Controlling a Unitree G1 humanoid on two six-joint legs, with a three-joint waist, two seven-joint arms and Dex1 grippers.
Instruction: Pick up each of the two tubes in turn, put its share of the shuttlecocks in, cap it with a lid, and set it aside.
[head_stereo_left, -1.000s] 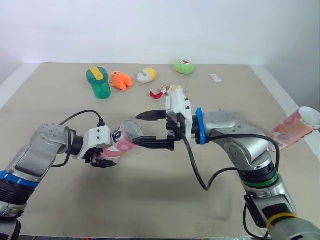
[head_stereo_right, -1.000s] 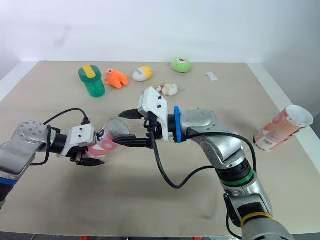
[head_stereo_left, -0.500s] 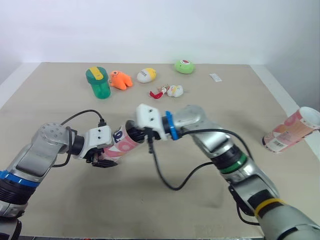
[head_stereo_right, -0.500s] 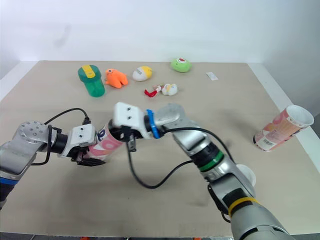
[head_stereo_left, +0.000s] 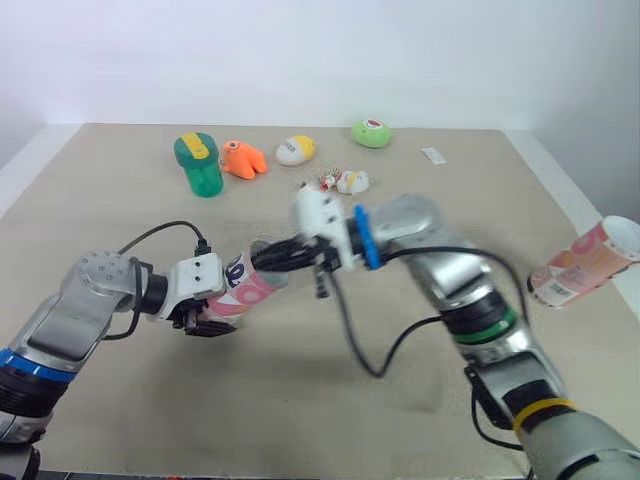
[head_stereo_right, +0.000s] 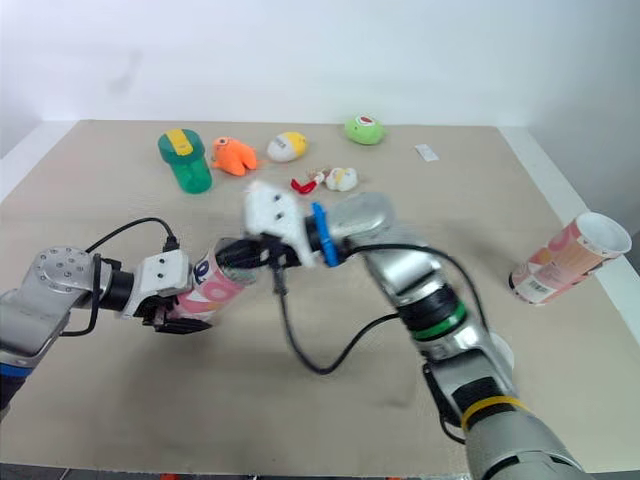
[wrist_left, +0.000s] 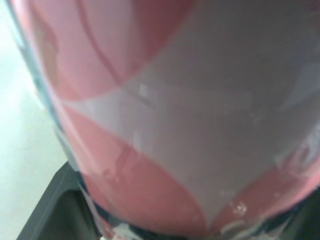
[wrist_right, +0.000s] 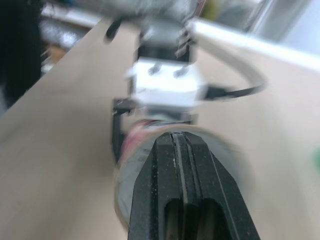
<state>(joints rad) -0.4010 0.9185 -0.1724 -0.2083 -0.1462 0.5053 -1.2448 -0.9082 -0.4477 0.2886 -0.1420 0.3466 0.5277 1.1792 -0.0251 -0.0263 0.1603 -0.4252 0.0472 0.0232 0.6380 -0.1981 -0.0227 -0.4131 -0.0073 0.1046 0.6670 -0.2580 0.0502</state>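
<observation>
Left of centre, the left gripper (head_stereo_left: 207, 316) clamps the tilted pink tube (head_stereo_left: 248, 291). The right gripper (wrist_right: 179, 136) has its fingers pressed together, tips at that tube's open mouth. The second tube (head_stereo_left: 585, 265) stands at the right edge.

Light is even and diffuse, coming from above. The worktop (head_stereo_left: 120, 390) reads bright with no glare. Shadows are soft and short, one under the green bottle (head_stereo_left: 198, 168) and one beneath the tube (head_stereo_left: 248, 290). The right hand (head_stereo_left: 265, 259) and its wrist are smeared in both head views. The left wrist view is out of focus, with the tube pressed close. In the right wrist view the fingers (wrist_right: 165, 190) are crisp and the background blurred.
</observation>
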